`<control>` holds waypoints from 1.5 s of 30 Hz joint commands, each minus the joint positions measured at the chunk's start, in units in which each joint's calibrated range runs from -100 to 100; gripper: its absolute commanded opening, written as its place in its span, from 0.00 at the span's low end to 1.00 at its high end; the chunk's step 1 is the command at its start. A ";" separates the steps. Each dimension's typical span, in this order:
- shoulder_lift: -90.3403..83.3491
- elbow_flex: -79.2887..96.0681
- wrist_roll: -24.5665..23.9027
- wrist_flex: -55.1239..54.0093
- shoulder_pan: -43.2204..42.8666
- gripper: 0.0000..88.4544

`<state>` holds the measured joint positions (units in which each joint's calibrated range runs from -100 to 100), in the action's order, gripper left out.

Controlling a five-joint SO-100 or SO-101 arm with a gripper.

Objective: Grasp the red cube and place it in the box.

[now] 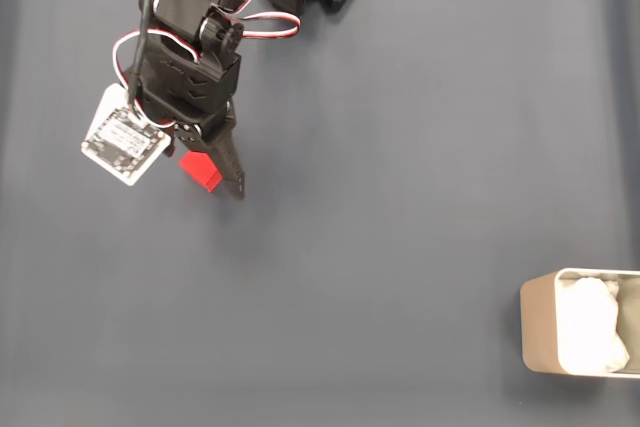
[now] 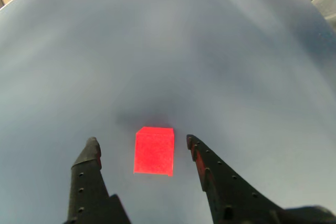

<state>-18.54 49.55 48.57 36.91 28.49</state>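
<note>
Far from the box (image 1: 540, 332), which sits at the lower right edge of the fixed view with white padding (image 1: 590, 332) inside, the arm (image 1: 195, 57) hangs over the dark mat (image 1: 400, 167). Its gripper (image 2: 142, 141) is spread apart, one finger on either side of the red cube (image 2: 154, 150), neither touching it. That cube looks light, rigid and matte, so probably not slippery; its two flat opposite side faces seem the natural place to pinch.

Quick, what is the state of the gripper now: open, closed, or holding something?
Gripper: open, holding nothing; the red cube sits between its fingers, gaps on both sides.
</note>
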 commanded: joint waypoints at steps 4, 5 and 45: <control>-1.65 2.55 0.00 -2.41 -0.08 0.43; -2.00 3.10 -0.05 -2.65 -0.08 0.43; -9.54 11.04 -2.64 -7.49 -3.42 0.43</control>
<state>-26.18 61.12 46.28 30.39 25.59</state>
